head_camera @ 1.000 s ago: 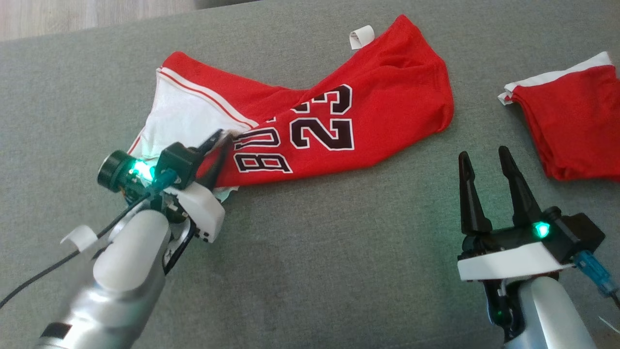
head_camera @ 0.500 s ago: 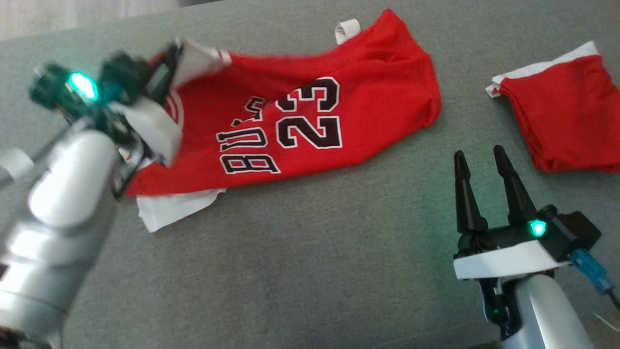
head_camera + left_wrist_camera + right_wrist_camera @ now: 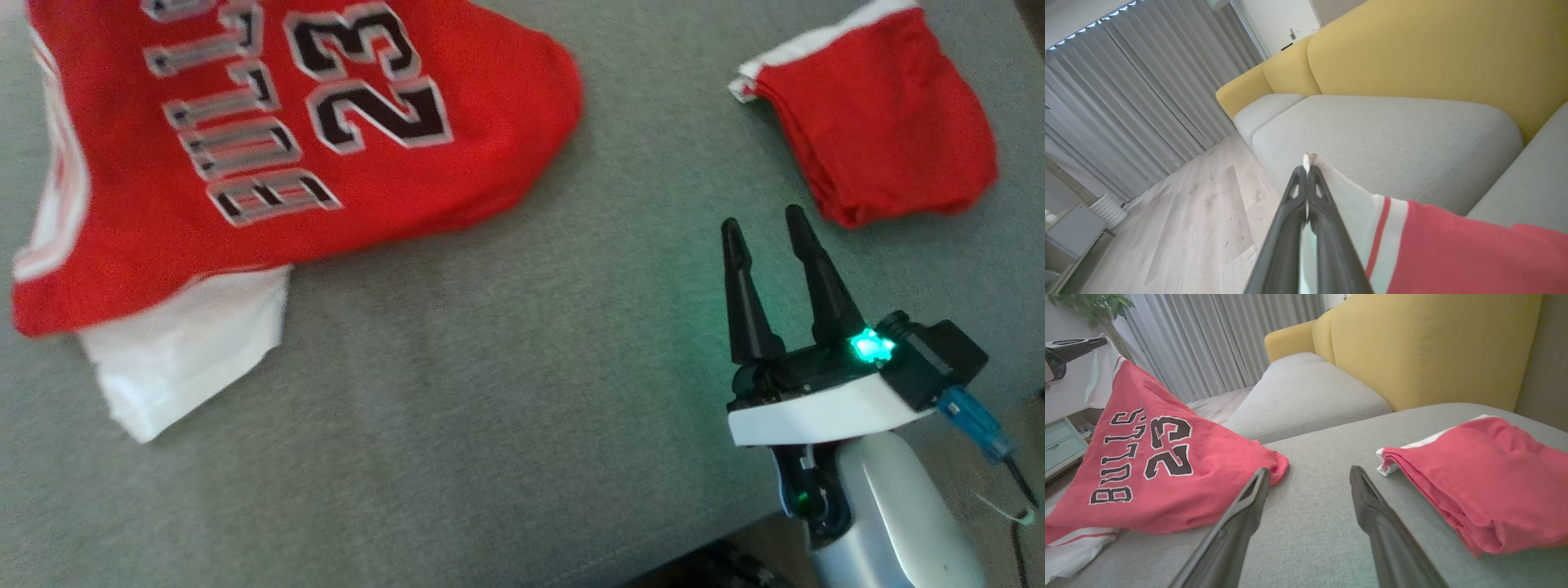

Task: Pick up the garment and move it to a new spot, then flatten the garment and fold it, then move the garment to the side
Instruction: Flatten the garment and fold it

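At the left, the left gripper (image 3: 1306, 170) is clamping its fingers tight on the white edge of the red jersey (image 3: 245, 163), lifting that corner while the jersey's right end is lying on the grey cushion (image 3: 490, 408). Nearer, to the right, the right gripper (image 3: 767, 237) is holding its fingers wide apart, empty. At the far right a folded red garment (image 3: 882, 139) is lying on the cushion.

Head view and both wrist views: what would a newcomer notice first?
The red jersey marked BULLS 23 covers the left of the grey cushion, one white-trimmed corner held up in the shut left hand. To the right lies a folded red garment, with the right hand open and empty just in front of it. Behind, the yellow sofa back stands out.
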You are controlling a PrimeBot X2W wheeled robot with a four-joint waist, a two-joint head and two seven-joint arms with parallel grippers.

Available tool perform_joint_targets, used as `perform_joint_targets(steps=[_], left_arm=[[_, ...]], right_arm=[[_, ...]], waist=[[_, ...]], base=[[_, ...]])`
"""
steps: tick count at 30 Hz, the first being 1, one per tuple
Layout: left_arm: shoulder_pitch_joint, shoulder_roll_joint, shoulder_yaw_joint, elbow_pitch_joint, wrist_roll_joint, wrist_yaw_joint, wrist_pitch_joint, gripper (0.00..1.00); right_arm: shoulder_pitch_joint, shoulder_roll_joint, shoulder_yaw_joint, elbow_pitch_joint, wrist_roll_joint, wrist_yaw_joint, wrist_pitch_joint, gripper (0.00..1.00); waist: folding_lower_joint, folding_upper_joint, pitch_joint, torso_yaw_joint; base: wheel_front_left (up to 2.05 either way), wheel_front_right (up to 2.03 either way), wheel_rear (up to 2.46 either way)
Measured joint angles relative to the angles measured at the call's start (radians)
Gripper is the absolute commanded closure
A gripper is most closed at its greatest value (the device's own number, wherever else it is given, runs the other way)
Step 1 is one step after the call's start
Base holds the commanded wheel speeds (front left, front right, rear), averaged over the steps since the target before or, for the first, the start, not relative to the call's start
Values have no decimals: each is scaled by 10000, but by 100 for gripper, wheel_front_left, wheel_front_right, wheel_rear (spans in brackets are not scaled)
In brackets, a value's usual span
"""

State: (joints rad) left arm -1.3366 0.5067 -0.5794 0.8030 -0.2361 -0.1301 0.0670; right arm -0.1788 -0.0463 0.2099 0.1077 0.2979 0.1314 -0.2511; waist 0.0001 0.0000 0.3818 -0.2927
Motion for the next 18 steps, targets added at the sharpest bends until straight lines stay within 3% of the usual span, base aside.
perform_joint_targets(steps=[5,9,10,11,18], left_arm=[[-1185,303,-228,1183,713,86,-238,100],[-1720,370,-397,1990,1093,510,-568,100],[-1789,364,-405,2180,1141,577,-614,93],[-1826,313,-403,2523,1137,694,-777,0],[-1806,-242,-403,3266,869,685,-1735,0]], right_arm=[[-9,2,288,-54,314,0,0,0],[-13,4,407,-111,368,2,0,0],[-19,4,418,-115,368,0,0,0],[-22,2,416,-123,368,0,0,0],[-218,4,357,-125,278,0,0,0]], waist=[[1,0,559,-600],[2,0,924,-928],[2,-1,987,-981],[0,0,1075,-1023],[0,0,990,-679]], base=[[0,0,0],[0,0,0],[0,0,0],[0,0,0],[0,0,0]])
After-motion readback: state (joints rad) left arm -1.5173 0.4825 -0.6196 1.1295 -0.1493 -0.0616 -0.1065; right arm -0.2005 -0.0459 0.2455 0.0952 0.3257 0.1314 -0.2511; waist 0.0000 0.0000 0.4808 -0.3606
